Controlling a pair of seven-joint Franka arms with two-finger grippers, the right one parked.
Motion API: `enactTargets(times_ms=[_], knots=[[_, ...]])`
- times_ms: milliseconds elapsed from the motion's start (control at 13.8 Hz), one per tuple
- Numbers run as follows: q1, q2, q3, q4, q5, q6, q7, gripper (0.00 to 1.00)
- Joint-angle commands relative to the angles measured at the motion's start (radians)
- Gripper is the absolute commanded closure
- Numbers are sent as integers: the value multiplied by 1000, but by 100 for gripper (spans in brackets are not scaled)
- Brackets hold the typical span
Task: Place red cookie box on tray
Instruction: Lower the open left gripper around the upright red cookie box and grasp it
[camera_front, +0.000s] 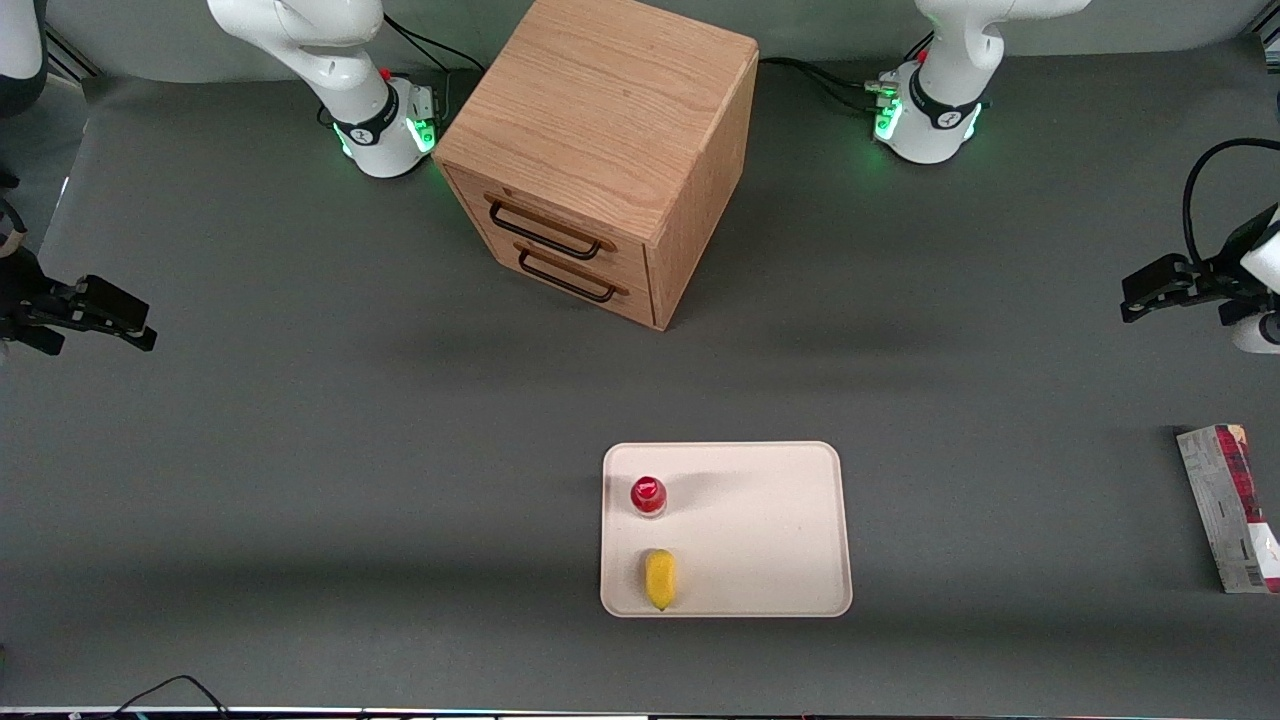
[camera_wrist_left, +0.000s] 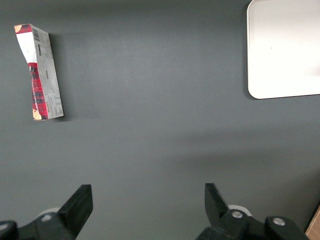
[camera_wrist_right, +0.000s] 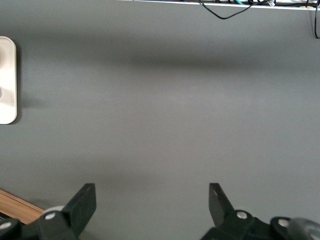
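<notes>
The red cookie box (camera_front: 1230, 508) stands on its long narrow side on the grey table at the working arm's end, well apart from the tray. It also shows in the left wrist view (camera_wrist_left: 40, 72), with dark red print, grey panels and a barcode. The cream-white tray (camera_front: 770, 520) sits mid-table, nearer the front camera than the cabinet; one corner of it shows in the left wrist view (camera_wrist_left: 285, 50). My left gripper (camera_front: 1130, 298) hangs above the table at the working arm's end, farther from the front camera than the box. It is open and empty (camera_wrist_left: 148, 192), with bare table under it.
A small red-capped bottle (camera_front: 648, 494) and a yellow item (camera_front: 660, 578) stand on the tray. A wooden drawer cabinet (camera_front: 600, 150) with two handles stands between the arm bases. A cable (camera_front: 170, 690) lies at the table's near edge.
</notes>
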Motion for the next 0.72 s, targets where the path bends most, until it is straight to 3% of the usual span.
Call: enactTargets(times_ms=[0,434,651], knots=[[-9,-36,5,-40,-8,20,-19,0],[11,58,19,-29,30,73,-11,0],[29,142,103,4,26,148,21,0]])
